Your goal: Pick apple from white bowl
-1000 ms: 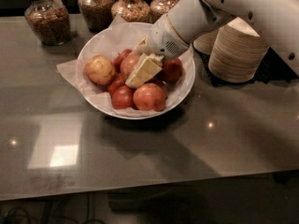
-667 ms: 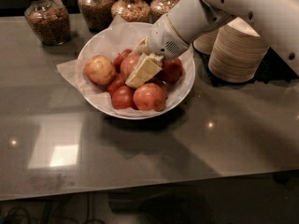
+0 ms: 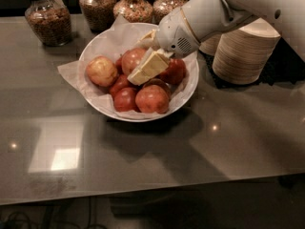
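Cream-coloured claw (image 3: 148, 67) is positioned at the centre of the white bowl (image 3: 189, 85); whether it is open or closed cannot be told, and no hold is evident. The mottled apple (image 3: 152, 99) is seated at 9 o'clock, crowded by neighbouring apples (image 3: 125, 99). Risk noted: one of these may be seized instead, or knocked over the rim.

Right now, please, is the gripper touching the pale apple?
Apart. Camera view: the gripper, over the bowl, has a red apple between it and the pale apple.
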{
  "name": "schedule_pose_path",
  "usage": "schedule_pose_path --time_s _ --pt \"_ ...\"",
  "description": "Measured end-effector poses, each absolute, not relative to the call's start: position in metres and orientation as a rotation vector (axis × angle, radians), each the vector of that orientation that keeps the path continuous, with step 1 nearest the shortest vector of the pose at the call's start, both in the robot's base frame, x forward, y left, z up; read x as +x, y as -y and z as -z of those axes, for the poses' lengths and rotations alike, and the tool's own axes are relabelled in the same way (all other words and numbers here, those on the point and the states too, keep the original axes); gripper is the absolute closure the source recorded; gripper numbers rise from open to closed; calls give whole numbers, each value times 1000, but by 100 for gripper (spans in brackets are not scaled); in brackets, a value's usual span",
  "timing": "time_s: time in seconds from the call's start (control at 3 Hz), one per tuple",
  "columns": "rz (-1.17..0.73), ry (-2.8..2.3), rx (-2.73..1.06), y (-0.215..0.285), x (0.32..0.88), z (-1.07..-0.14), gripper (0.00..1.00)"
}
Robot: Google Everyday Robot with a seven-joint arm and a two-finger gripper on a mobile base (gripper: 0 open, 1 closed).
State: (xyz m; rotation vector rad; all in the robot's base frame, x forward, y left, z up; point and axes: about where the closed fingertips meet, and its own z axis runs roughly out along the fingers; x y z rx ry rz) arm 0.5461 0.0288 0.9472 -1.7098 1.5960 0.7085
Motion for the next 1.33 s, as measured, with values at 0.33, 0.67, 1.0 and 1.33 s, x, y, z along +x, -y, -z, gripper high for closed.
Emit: schedule_pose_path --time_s 0.33,0.67,1.0,1.33 --pt "-789 -1465 -1605 -22 539 -979 100" --pt "-874 -1397 -1481 1 542 -996 100" --pt "-899 -1385 -1416 19 545 -1006 100" --pt "-901 -1384 -1413 20 545 -1007 100"
